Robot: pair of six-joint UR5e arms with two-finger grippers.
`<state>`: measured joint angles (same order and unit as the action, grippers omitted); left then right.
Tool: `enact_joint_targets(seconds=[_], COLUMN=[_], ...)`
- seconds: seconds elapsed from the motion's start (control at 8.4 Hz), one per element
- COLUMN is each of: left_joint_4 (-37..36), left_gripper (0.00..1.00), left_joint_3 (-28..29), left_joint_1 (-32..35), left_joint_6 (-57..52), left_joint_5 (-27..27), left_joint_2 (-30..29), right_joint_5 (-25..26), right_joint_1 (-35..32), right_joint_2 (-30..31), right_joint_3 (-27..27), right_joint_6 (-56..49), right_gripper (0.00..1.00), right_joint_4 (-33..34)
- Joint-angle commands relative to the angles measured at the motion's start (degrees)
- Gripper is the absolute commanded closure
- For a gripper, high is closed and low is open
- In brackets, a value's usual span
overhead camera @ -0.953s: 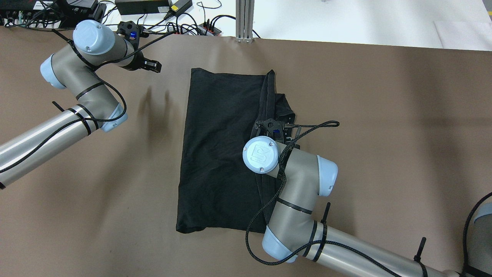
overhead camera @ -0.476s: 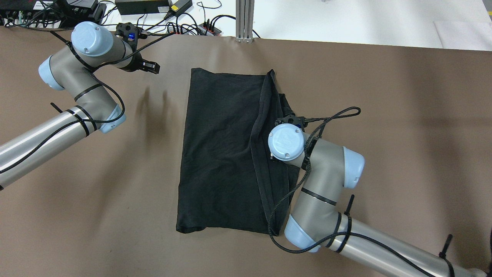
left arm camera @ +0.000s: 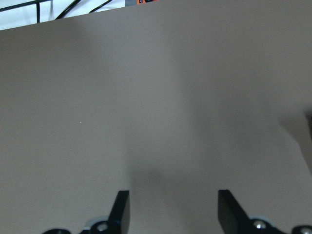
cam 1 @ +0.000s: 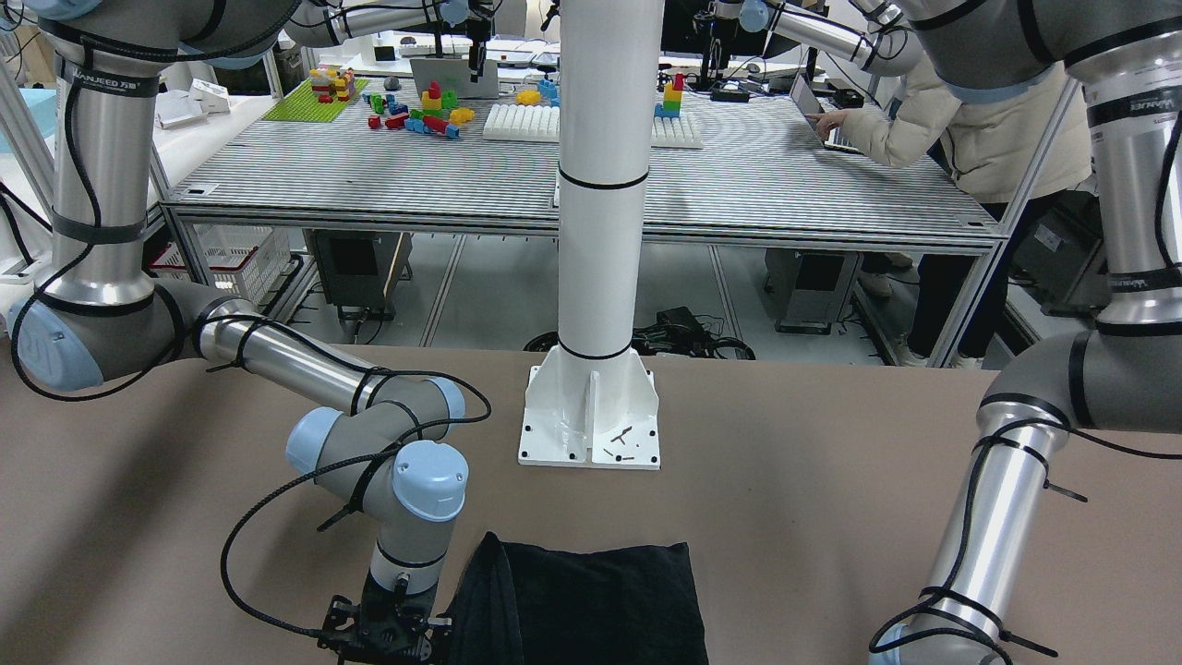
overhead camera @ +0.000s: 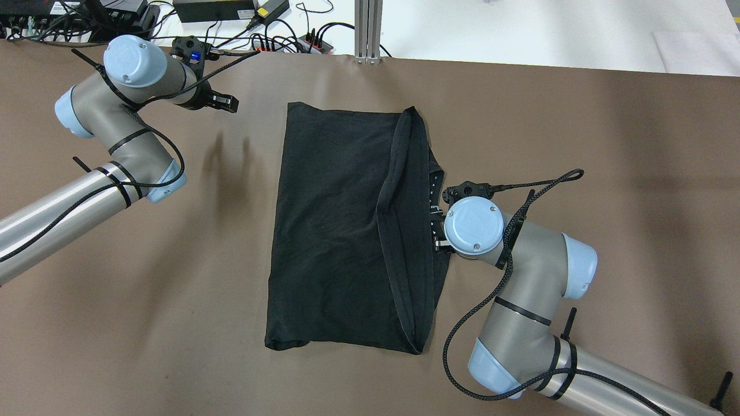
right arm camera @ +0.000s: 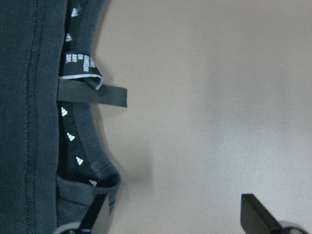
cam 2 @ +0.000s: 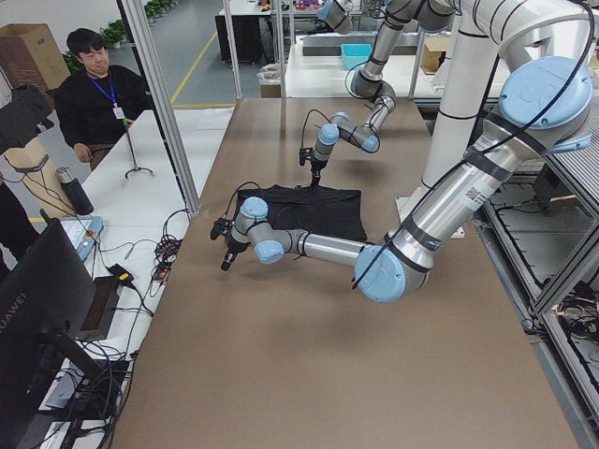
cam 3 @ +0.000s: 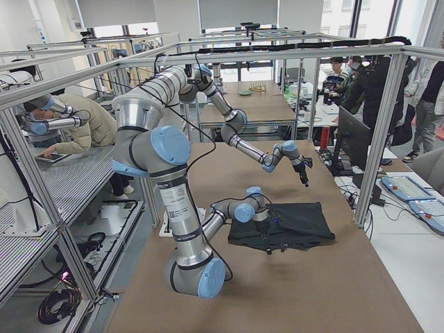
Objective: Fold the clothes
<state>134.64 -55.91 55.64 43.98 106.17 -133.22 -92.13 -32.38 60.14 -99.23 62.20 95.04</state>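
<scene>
The black cloth [overhead camera: 341, 231] lies flat on the brown table, with its right side folded over as a long strip with a hemmed edge [overhead camera: 399, 190]. It also shows in the front view [cam 1: 591, 600]. My right gripper [right arm camera: 175, 219] is open and empty, low at the cloth's right edge. One finger [right arm camera: 95, 217] is by the fabric's edge and the other is over bare table. A loose label strip [right arm camera: 92, 93] sticks out of the cloth. My left gripper [overhead camera: 226, 103] is open and empty over bare table, to the left of the cloth's far corner.
The white pillar base [cam 1: 589, 420] stands on the robot's side of the cloth. Cables and power strips [overhead camera: 277, 40] and an aluminium post [overhead camera: 367, 32] line the table's far edge. People sit beyond the table [cam 2: 98, 94].
My right arm has moved right, off the cloth to its right edge, and the raised folded edge now lies flat. My left arm has drawn back slightly to the left.
</scene>
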Motion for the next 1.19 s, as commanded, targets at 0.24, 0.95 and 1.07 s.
enact_joint_targets(seconds=[0.24, 0.95, 1.07], left_joint_4=[0.01, -0.08, -0.08], left_gripper=[0.31, 0.31, 0.31], left_joint_3=[-0.07, 0.01, 0.02], left_joint_1=[0.00, -0.09, -0.09], left_joint_6=[0.05, -0.13, -0.13], left_joint_5=[-0.09, -0.09, -0.09], left_joint_2=[-0.02, -0.02, -0.02], right_joint_5=[-1.31, 4.59, 4.85], right_joint_1=[5.11, 13.83, 14.01], right_joint_2=[-7.65, -7.05, -6.97], right_joint_3=[-1.14, -1.14, -1.14], right_joint_6=[1.69, -11.21, -11.40], right_gripper=[0.05, 0.27, 0.34], right_joint_4=[0.23, 5.68, 5.68])
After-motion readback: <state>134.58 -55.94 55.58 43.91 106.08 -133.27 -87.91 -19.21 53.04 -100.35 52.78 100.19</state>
